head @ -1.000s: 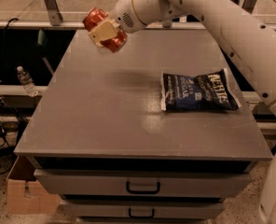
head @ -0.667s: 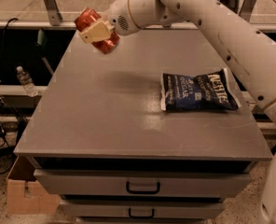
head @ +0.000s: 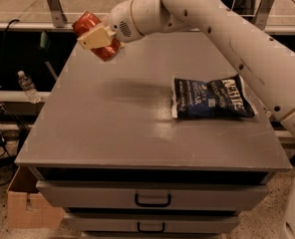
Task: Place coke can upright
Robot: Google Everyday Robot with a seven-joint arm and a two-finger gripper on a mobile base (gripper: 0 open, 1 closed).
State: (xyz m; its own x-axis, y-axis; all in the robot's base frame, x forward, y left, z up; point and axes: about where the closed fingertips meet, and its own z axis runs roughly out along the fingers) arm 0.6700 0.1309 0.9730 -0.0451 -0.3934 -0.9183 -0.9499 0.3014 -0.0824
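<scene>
My gripper clamps the small red aluminium coke can, tilted, in the air over the far-left corner of the grey metal table. I rotate the gripper until the can is vertical, then lower it inboard, well apart from the dark blue chip bag. Against one second ago, the can sits further left.
</scene>
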